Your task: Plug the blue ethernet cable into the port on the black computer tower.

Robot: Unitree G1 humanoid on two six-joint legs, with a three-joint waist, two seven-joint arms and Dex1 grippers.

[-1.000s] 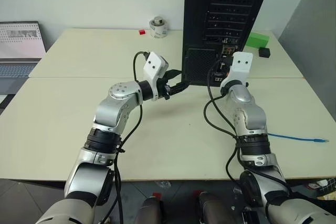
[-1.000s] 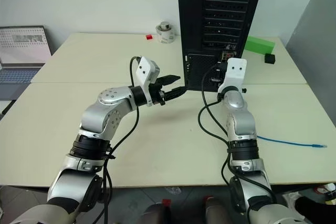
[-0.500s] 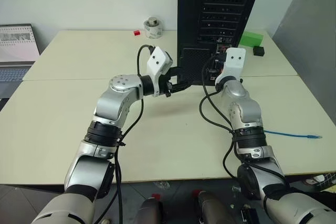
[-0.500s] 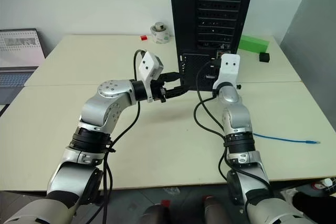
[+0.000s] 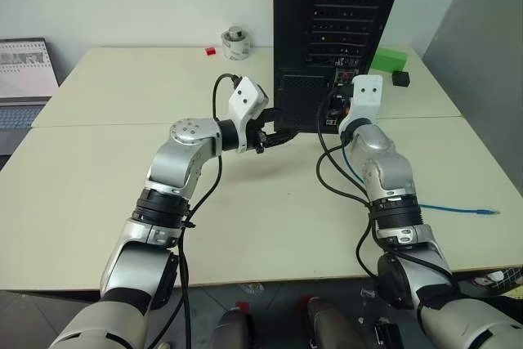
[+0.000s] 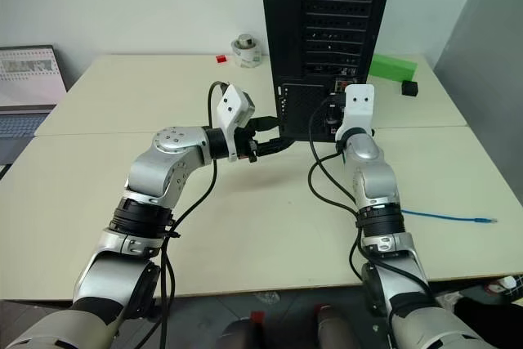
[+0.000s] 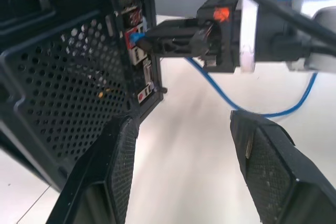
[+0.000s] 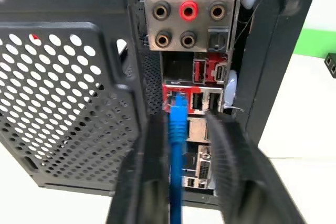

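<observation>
**Cable seated in the tower, right fingers parted**

Since a second ago the right gripper (image 8: 181, 182) has loosened — its two fingers now stand apart on either side of the blue ethernet cable (image 8: 176, 129), with a gap showing on the one side. The cable's plug end sits in the port (image 8: 178, 100) within the red connector strip on the rear of the black computer tower (image 5: 339, 6), at upper centre of the head views. The rest of the cable trails across the table (image 5: 98, 169) to a free plug (image 5: 490, 212) at right centre. The left gripper (image 5: 278, 138) hovers beside the tower's mesh grille (image 7: 58, 103), jaws spread and holding nothing.
</observation>
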